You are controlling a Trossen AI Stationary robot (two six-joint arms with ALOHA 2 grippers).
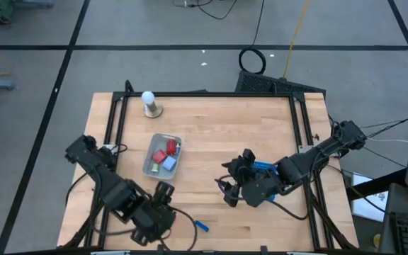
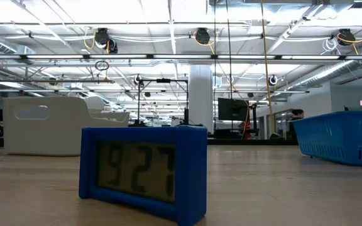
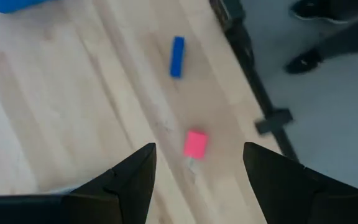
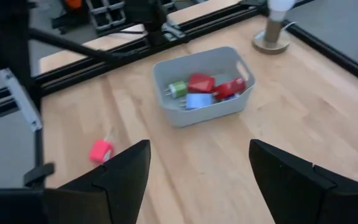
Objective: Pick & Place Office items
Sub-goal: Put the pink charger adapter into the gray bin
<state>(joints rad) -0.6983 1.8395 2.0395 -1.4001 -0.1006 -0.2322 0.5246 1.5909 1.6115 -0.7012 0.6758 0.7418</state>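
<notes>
Several office items, red, green and lavender, lie in the grey tray (image 4: 204,87), which stands on the table's left half (image 1: 163,156). A pink-red block (image 3: 195,143) lies on the wood near the table's near edge, and a blue stick (image 3: 177,56) lies to the right of it (image 1: 201,227). My left gripper (image 3: 199,147) is open and hovers above the pink-red block, one finger on either side of it in the wrist view, touching nothing. My right gripper (image 4: 199,144) is open over the table's middle (image 1: 229,188), pointing toward the grey tray.
A white ball on a brass-coloured base (image 1: 149,103) stands near the far edge, left of centre. A blue tray (image 1: 261,166) shows partly under the right arm. The low view shows a blue clock (image 2: 143,172) and a blue basket (image 2: 344,135). Black rails (image 1: 115,120) frame the table.
</notes>
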